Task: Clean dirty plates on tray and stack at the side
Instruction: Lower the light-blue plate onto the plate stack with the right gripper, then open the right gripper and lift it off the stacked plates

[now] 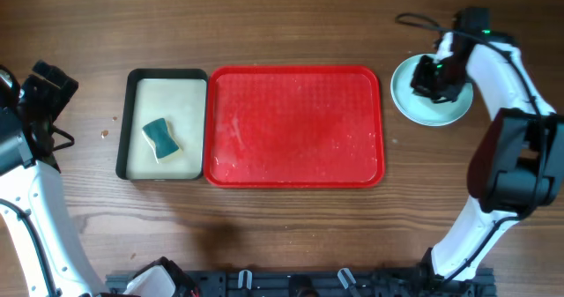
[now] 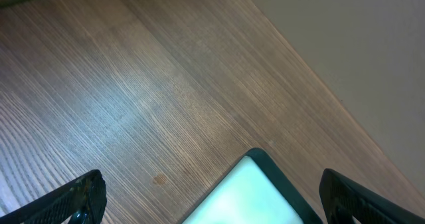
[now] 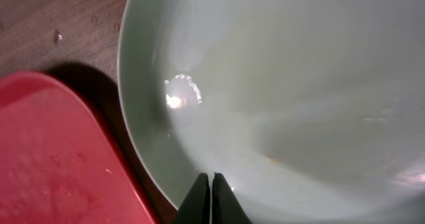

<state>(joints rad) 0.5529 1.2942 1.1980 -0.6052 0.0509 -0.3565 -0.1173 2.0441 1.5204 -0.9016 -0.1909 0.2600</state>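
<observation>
The red tray (image 1: 293, 125) lies mid-table with nothing on it, only wet smears. A pale aqua plate (image 1: 407, 99) rests on the wood just right of the tray; whether other plates lie under it I cannot tell. My right gripper (image 1: 434, 77) hovers over that plate. In the right wrist view its jaws (image 3: 211, 179) are shut, tips together just above the plate's (image 3: 285, 84) inner surface, gripping nothing. The tray's corner (image 3: 53, 157) shows at lower left. My left gripper (image 1: 44, 90) stays at the far left, open (image 2: 211, 184) and empty above the wood.
A smaller black-rimmed tray (image 1: 124, 125) with a cream inside touches the red tray's left side and holds a teal sponge (image 1: 160, 138). Its corner (image 2: 265, 161) shows between the left fingers. A black cable (image 1: 414, 19) loops behind the plate.
</observation>
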